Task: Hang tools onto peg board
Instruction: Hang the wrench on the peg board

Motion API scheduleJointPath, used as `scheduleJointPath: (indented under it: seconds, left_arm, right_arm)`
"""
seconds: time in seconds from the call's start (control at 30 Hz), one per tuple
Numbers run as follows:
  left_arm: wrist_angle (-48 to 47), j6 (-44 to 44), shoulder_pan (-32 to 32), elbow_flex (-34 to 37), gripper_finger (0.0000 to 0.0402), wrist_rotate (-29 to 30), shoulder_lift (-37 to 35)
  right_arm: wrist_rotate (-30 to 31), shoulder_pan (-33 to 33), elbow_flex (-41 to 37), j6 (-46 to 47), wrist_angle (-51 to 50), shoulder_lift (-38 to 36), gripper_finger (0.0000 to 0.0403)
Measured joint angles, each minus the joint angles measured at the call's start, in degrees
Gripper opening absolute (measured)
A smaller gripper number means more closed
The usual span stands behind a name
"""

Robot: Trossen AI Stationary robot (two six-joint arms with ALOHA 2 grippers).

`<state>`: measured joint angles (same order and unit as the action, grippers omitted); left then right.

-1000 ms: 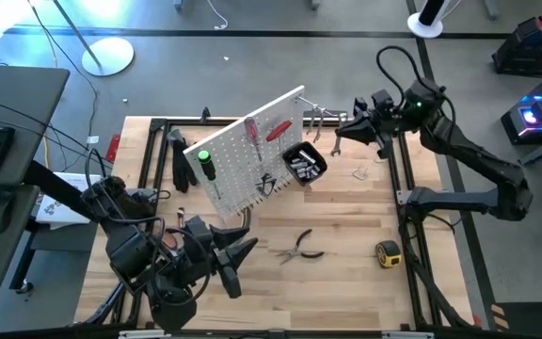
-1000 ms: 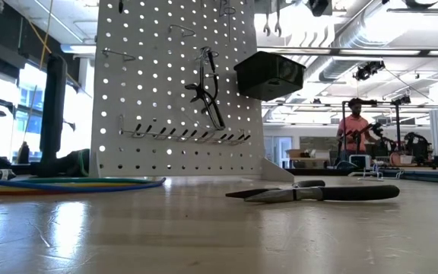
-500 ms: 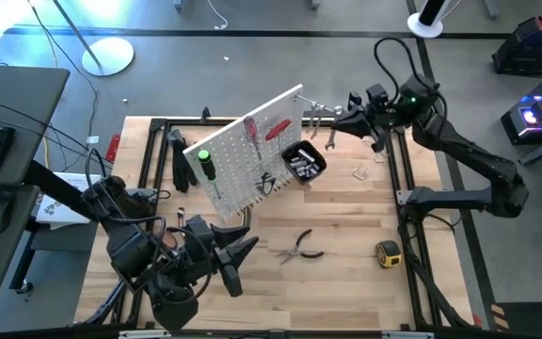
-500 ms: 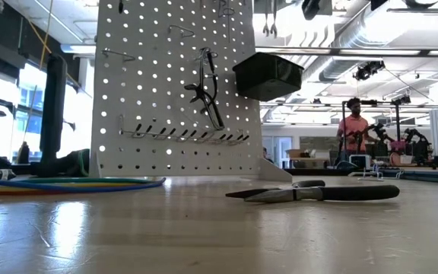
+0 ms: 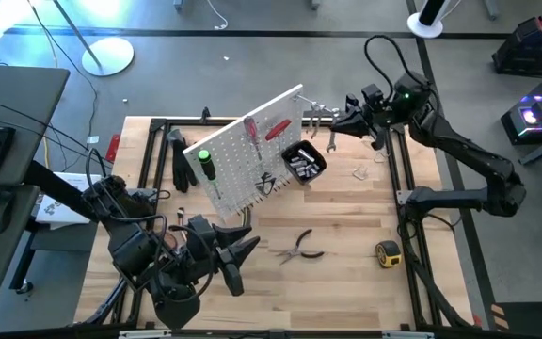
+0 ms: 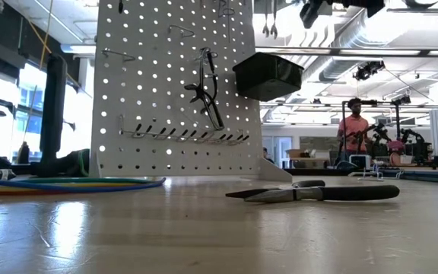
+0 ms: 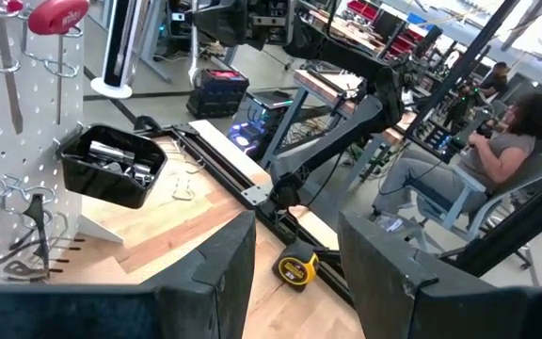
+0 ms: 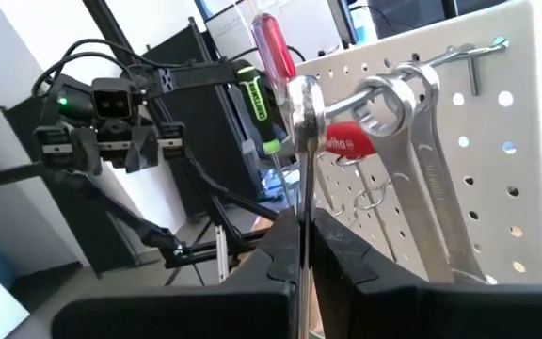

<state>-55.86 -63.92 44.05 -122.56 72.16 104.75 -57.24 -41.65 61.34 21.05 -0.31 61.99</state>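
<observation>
At pegboard's [image 5: 252, 155] top-right corner, R gripper [image 5: 333, 128] clamps a wrench [image 8: 301, 179] edge-on by two hung wrenches [image 8: 422, 169]; L gripper [image 5: 238, 252] half-spread, holding nothing, near bench's front-left.

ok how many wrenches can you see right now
3. Two silver wrenches already hang on a hook at the top edge of the peg board. The third wrench, seen edge-on, is gripped in the right end effector beside them. Others may be hidden.

Right pincer [image 5: 335, 127] clamped, arm extended; left pincer [image 5: 236, 256] parted, raised, idle.
</observation>
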Motion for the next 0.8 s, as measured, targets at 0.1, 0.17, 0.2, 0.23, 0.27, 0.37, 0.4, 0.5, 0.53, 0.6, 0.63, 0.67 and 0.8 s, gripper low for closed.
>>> scheduleJointPath:
  seconds: [0.1,0.17,0.2,0.23,0.27,0.37,0.4,0.5,0.53,0.6,0.63,0.67,0.8]
  left_arm:
    - [0.0,-0.4,0.0,0.0,0.0145,0.0,0.0]
    - [0.0,-0.7,0.0,0.0,0.0145,-0.1,0.0]
    - [0.0,-1.0,0.0,0.0,0.0145,0.0,0.0]
    - [0.0,-1.3,0.0,0.0,0.0145,0.0,0.0]
    - [0.0,-1.4,0.0,0.0,0.0145,-0.1,0.0]
    - [0.0,-1.4,0.0,0.0,0.0145,0.0,0.0]
    - [0.0,-1.4,0.0,0.0,0.0145,0.0,0.0]
    - [0.0,-1.4,-0.1,0.0,0.0145,-0.1,0.0]
    - [0.0,-1.4,-0.1,0.0,0.0145,0.0,0.0]
    - [0.0,-1.4,-0.1,0.0,0.0145,0.0,0.0]
    - [0.0,-1.4,-0.1,0.0,0.0145,0.0,0.0]
    - [0.0,-1.4,-0.1,0.0,0.0145,-0.1,0.0]
    - [0.0,-1.4,-0.2,0.0,0.0145,0.0,0.0]
  right_arm:
    - [-0.4,0.0,0.0,1.3,1.7,1.6,0.0003]
    - [-1.5,0.0,0.0,2.4,3.4,2.7,0.0003]
    - [-2.0,0.0,0.0,3.2,4.4,3.2,0.0003]
    - [-2.3,0.0,0.0,3.9,5.6,3.6,0.0003]
    - [-2.7,0.0,0.0,4.3,6.3,4.0,0.0003]
    - [-2.8,0.0,0.0,4.1,6.8,5.3,0.0003]
    - [-2.8,0.0,0.0,4.0,6.8,5.5,0.0003]
    - [-2.7,0.0,0.0,6.9,7.5,5.5,0.0020]
    - [-2.6,0.0,0.0,7.7,7.4,5.3,0.0031]
    - [-1.1,-0.2,0.0,8.8,7.2,4.7,0.0056]
    - [0.0,-0.5,0.0,9.2,7.2,4.2,0.0070]
    - [1.0,-0.8,0.0,9.6,7.2,3.8,0.0084]
    - [1.5,-2.7,0.0,9.4,5.9,2.5,0.0137]
